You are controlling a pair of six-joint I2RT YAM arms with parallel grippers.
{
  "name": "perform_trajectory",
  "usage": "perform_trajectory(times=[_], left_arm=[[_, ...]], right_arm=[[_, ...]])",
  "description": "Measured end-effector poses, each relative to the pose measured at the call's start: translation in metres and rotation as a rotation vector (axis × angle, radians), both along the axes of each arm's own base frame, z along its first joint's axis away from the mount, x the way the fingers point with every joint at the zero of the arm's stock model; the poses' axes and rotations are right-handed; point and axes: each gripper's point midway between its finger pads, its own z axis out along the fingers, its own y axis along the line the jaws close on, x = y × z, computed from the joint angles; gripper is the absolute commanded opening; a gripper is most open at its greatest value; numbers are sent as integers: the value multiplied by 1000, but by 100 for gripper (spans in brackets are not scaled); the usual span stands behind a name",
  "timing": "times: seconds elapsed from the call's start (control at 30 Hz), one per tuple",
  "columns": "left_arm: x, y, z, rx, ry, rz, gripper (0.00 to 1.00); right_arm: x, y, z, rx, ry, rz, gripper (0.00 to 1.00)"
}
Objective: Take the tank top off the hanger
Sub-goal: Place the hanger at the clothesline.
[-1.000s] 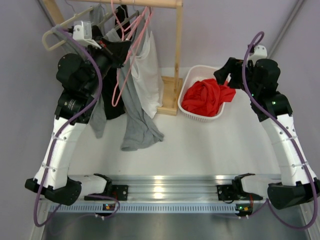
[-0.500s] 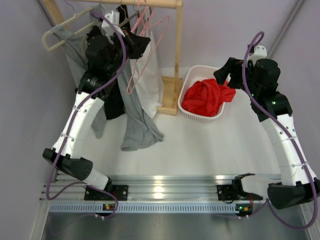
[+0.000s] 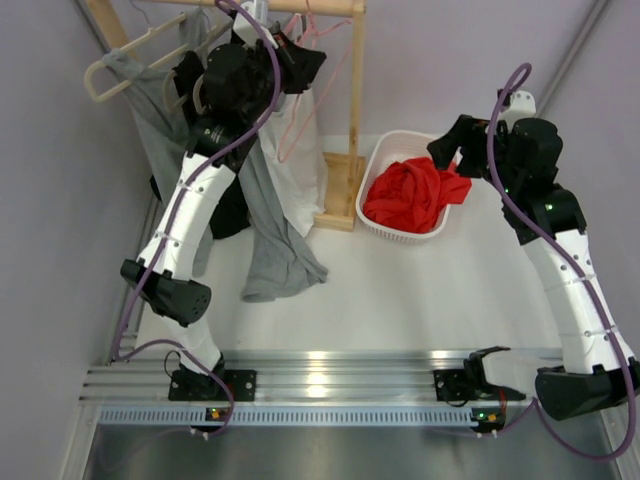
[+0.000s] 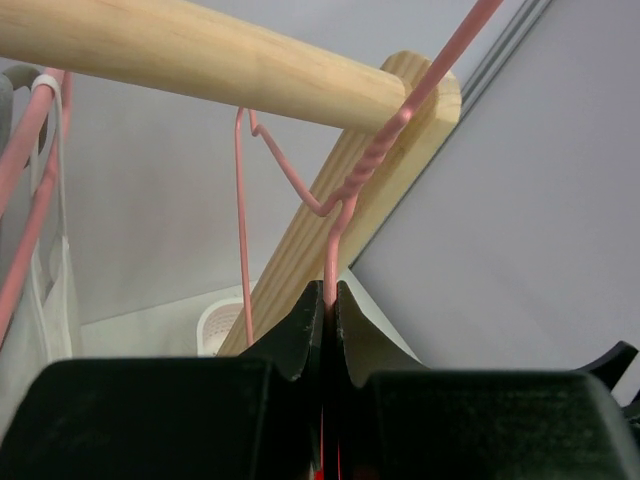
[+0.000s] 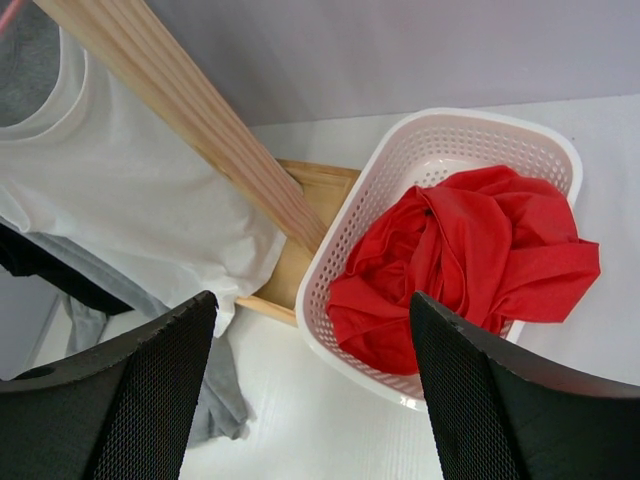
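My left gripper [image 3: 300, 58] is raised by the wooden rail [image 3: 300, 6] and shut on the wire neck of a pink hanger [image 4: 345, 190]. Its hook is over the rail's right end [image 4: 200, 55]. The white tank top [image 3: 300, 150] hangs below the gripper, and its straps show at the left of the left wrist view [image 4: 50, 290]. In the right wrist view it hangs at the left [image 5: 120, 200]. My right gripper [image 3: 450, 150] is open and empty, hovering above the basket's near rim [image 5: 310, 300].
A white basket [image 3: 385, 160] holds a red garment [image 3: 410, 195] beside the rack's upright post [image 3: 355, 100]. A grey garment [image 3: 275, 250] and a black one [image 3: 230, 210] hang from the rail down to the table. A beige hanger [image 3: 110, 70] sticks out far left.
My left arm has swung up and to the right along the rail, and the pink hanger has shifted right with it. The right arm has not moved.
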Motion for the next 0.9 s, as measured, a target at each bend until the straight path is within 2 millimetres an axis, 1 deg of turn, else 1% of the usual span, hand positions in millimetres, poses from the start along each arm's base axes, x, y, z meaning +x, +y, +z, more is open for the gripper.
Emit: perform_trajectory(times=[0.2,0.37,0.43,0.5,0.53,0.63,0.77,0.8,0.9], left_arm=[[18,-17,-17,14,23,-8,0],[24,-39,-25,23,28,-34,0],[25,-46,-27,23,26,-43,0],[25,-50,-28,24,27,-46,13],[25,-50,-29,26,27,-45,23],[26,-50,-28,23,26,-34,34],[25,-45,-35,39,40,-9,38],[24,-44,-36,43,42,-5,43],[18,-37,-34,53,35,9,50]], right_arm=[[-12,-2,14,18,-38,0,77],[-20,-3,22,25,-64,6,77],[-22,-2,21,25,-61,8,77],[-22,-2,17,24,-56,9,77],[-22,-2,15,23,-50,10,77],[-22,-2,7,20,-34,10,77],[-22,-2,4,19,-27,13,77],[-22,-2,4,19,-27,14,77],[-23,-1,4,20,-28,17,77]])
